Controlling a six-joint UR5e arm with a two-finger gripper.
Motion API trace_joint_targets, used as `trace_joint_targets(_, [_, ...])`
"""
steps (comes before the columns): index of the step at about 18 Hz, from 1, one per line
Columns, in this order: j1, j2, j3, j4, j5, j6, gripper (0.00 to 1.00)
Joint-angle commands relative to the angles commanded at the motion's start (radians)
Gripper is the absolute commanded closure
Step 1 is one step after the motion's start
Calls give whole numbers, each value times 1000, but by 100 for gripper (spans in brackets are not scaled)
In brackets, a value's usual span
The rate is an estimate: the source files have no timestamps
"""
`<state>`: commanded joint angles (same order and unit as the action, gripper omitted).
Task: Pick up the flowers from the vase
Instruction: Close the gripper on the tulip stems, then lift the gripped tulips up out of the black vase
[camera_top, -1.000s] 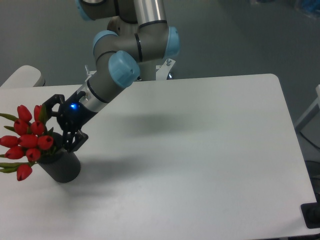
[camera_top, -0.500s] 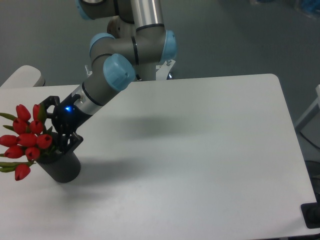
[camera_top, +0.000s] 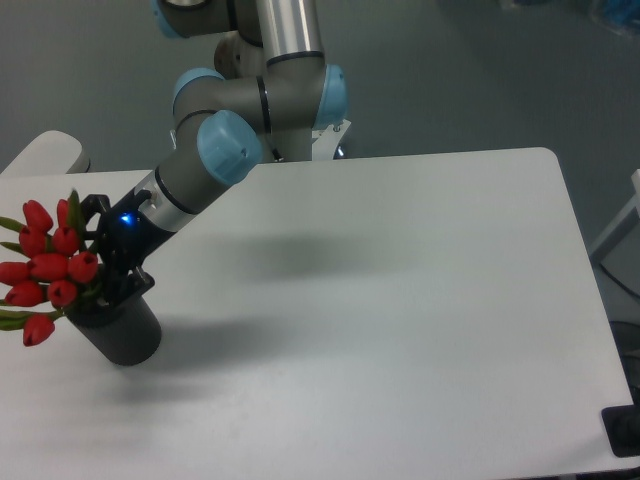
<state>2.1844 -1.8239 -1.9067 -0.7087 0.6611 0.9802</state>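
The vase (camera_top: 122, 332) stands near the left front corner of the white tabletop (camera_top: 400, 300), a dark cylinder leaning a little to the left from where I stand. The flowers (camera_top: 48, 268) spill out of its top toward the left edge of the view, red buds bunched together with a few green leaves poking out; the outermost leaf tips run off the side and are cut off. Their stems are hidden, somewhere behind the buds and the robot's black hand (camera_top: 105, 275).

That hand sits right at the mouth of the vase, pressed in among the base of the bunch. One finger shows above the buds and another dark piece reaches down to the vase rim, but black on black makes the outline hard to read. I cannot tell whether the fingers are apart or clamped on the stems. A small blue light glows on the wrist (camera_top: 124, 220). The arm's upper part runs out of the top of the view.
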Motion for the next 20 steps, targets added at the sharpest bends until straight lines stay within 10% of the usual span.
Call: trace_joint_targets(20, [31, 47, 25, -2, -26, -58, 63])
